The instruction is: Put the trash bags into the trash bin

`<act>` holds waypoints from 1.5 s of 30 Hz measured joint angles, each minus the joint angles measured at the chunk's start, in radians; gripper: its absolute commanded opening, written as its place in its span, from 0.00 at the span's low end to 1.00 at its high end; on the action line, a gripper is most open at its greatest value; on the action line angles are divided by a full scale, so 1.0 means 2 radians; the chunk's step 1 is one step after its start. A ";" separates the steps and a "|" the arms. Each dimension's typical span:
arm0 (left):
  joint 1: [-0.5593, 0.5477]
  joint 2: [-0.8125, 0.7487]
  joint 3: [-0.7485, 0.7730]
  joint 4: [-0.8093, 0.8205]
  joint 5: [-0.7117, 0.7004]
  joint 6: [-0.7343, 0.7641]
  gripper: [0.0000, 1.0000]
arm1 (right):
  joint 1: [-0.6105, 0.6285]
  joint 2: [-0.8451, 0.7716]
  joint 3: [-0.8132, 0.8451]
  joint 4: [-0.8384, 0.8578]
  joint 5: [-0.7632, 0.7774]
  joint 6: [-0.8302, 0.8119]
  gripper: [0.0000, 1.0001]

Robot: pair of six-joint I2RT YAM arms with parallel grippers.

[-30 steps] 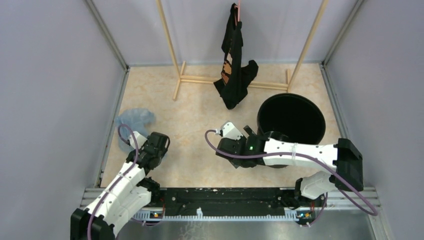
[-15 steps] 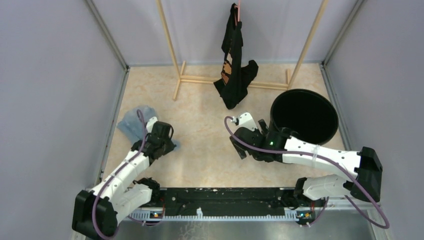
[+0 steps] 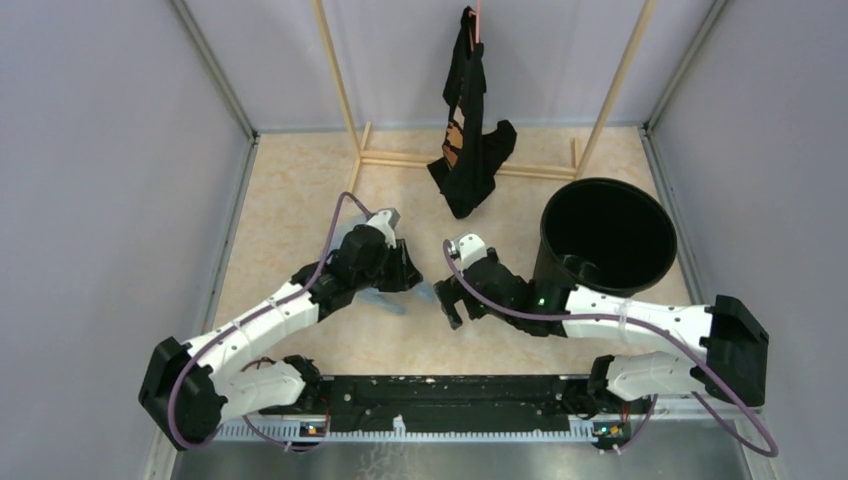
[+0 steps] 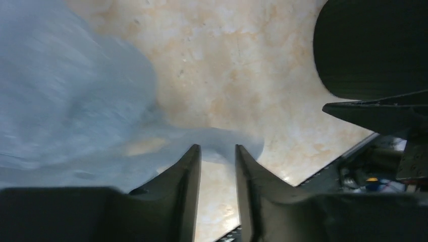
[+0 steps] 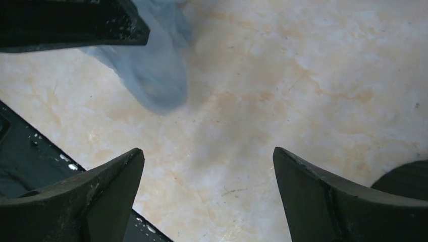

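**Position.** The trash bag (image 3: 386, 300) hung bunched above the table (image 3: 300, 200) near its centre, under and just right of the left fingers (image 4: 193, 166). The trash bin (image 3: 605, 235) stood upright on the right side, well apart from the bag and with something dark and shiny in it.

**Fingers.** The left fingers stood almost closed, with a narrow gap between them. Bag film crossed their tips in the left wrist view, and the bag hung from them. The right fingers (image 5: 116, 171) were spread wide over bare table and held nothing. A corner of the bag hung just ahead of them, to their left.

**Hazards.**
- Loss of grip: the film looked thin and slippery. A narrow or partial pinch would probably let it slide out during a lift or a handover.
- Missed handover: if the left fingers let go before the right fingers closed on the film, the bag would drop back onto the table.
- Blocked path: the right arm (image 3: 620, 305) lay between the bag and the bin, so a direct carry by the left arm risked a collision.
- Bin upset: the right arm ran just beside the bin's near wall, and a sweep there could push or tip the bin.
- Snagging: the black garment (image 3: 470, 150) hung beyond the bag, so a high far swing could catch it.
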 measured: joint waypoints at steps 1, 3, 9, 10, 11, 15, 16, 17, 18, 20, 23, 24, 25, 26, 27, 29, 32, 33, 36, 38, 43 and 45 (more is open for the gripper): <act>0.000 -0.002 0.005 0.000 -0.005 0.005 0.56 | 0.000 0.000 -0.008 0.018 -0.010 -0.005 0.99; 0.000 -0.014 0.006 -0.006 -0.023 0.018 0.65 | 0.000 0.000 -0.023 0.052 -0.023 -0.018 0.99; 0.001 -0.104 0.007 -0.066 -0.074 0.043 0.81 | 0.000 0.017 -0.048 0.144 -0.044 -0.045 0.96; 0.001 -0.126 0.007 -0.077 -0.080 0.043 0.84 | 0.000 0.027 -0.048 0.159 -0.046 -0.047 0.95; 0.001 -0.146 0.007 -0.085 -0.085 0.043 0.86 | 0.000 0.038 -0.047 0.174 -0.048 -0.048 0.94; 0.001 -0.207 0.005 -0.116 -0.094 0.027 0.92 | 0.000 0.105 -0.043 0.211 -0.057 -0.052 0.85; 0.001 -0.219 0.001 -0.121 -0.095 0.017 0.93 | 0.000 0.122 -0.040 0.212 -0.060 -0.053 0.83; 0.001 -0.229 -0.005 -0.125 -0.095 0.006 0.94 | 0.001 0.139 -0.038 0.212 -0.061 -0.053 0.80; 0.001 -0.240 -0.017 -0.129 -0.093 -0.009 0.93 | 0.005 0.159 -0.035 0.211 -0.059 -0.056 0.76; 0.001 -0.247 -0.039 -0.131 -0.091 -0.031 0.90 | 0.016 0.187 -0.027 0.202 -0.048 -0.061 0.62; 0.001 -0.248 -0.086 -0.134 -0.084 -0.065 0.88 | 0.043 0.223 -0.003 0.182 -0.023 -0.071 0.37; 0.001 -0.248 -0.096 -0.136 -0.082 -0.074 0.87 | 0.048 0.230 0.004 0.179 -0.016 -0.074 0.31; 0.001 -0.248 -0.105 -0.137 -0.081 -0.084 0.87 | 0.054 0.234 0.010 0.178 -0.010 -0.073 0.25; 0.001 -0.250 -0.115 -0.138 -0.081 -0.096 0.87 | 0.056 0.234 0.012 0.177 -0.006 -0.072 0.21; 0.001 -0.253 -0.120 -0.138 -0.082 -0.104 0.87 | 0.057 0.234 0.013 0.179 -0.001 -0.068 0.18; 0.001 -0.263 -0.129 -0.140 -0.085 -0.123 0.88 | 0.057 0.233 0.013 0.177 0.009 -0.061 0.11; 0.001 -0.284 -0.136 -0.148 -0.092 -0.149 0.92 | 0.056 0.221 0.002 0.179 0.016 -0.042 0.04; 0.001 -0.293 -0.137 -0.152 -0.092 -0.156 0.92 | 0.056 0.210 -0.006 0.179 0.017 -0.035 0.03; 0.001 -0.317 -0.140 -0.159 -0.092 -0.168 0.93 | 0.056 0.172 -0.028 0.178 0.018 -0.016 0.01; 0.001 -0.332 -0.146 -0.160 -0.092 -0.179 0.92 | 0.056 0.150 -0.037 0.177 0.018 -0.006 0.01; 0.001 -0.333 -0.183 -0.146 -0.082 -0.212 0.85 | 0.056 0.128 -0.039 0.183 0.016 0.012 0.01; 0.001 -0.318 -0.195 -0.136 -0.076 -0.216 0.85 | 0.056 0.127 -0.039 0.184 0.012 0.019 0.01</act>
